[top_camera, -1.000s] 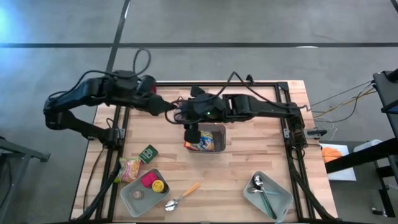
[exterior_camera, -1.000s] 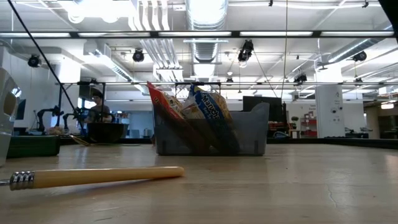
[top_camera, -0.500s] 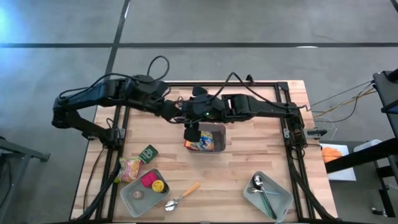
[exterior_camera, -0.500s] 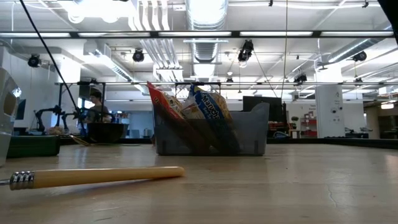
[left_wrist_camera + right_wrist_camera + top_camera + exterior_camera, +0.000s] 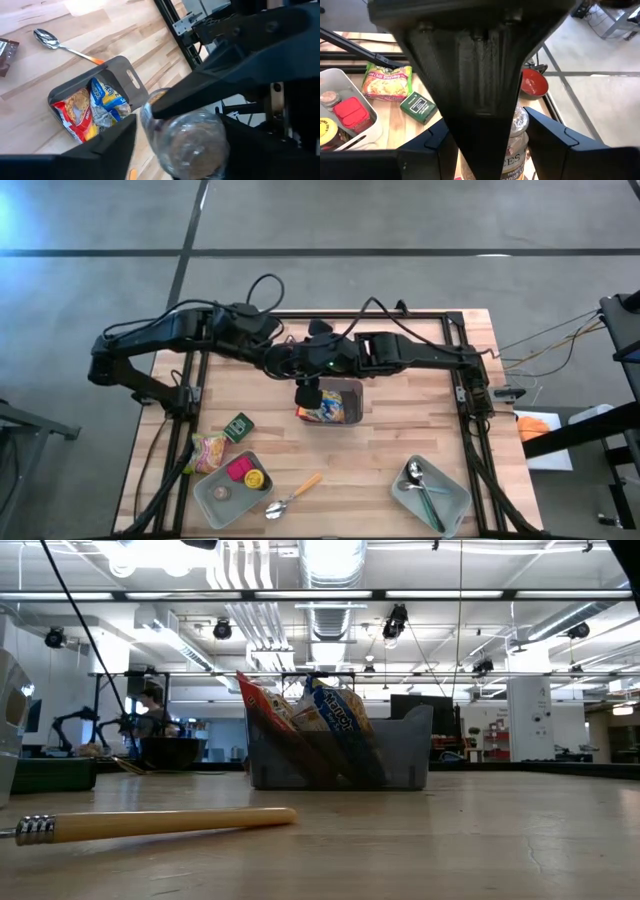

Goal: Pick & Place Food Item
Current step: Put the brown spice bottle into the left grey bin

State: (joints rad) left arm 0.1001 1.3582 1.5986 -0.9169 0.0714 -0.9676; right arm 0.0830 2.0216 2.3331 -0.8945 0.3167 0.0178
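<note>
- We see the jar [image 5: 192, 145], clear-walled, up in the air between the two grippers. It is over the middle of the table [image 5: 400, 440], toward the edge at the top of the high view and above the grey bin's [image 5: 352, 402] corner.
- Its long axis runs straight toward the left wrist camera, so there we see it end-on. The right wrist view shows it lengthways, with the label letters upright.
- The right gripper [image 5: 495, 150] has the jar between its fingers, which are partly closed on it.
- The left gripper [image 5: 187, 150] has a finger on each side of the jar. We cannot tell whether they grip it.
- The bin below holds snack bags [image 5: 326, 408] standing on edge.
- Toward the table's left edge lie a green box [image 5: 238, 426] and a noodle pack [image 5: 208, 450].
- The front-left corner carries a white tray [image 5: 215, 505], with an orange-handled spoon [image 5: 293, 495] beside it. A second tray [image 5: 455, 500] with spoons sits at the front-right corner.
- Bare wood lies right of the bin and between the bin and the front edge.
</note>
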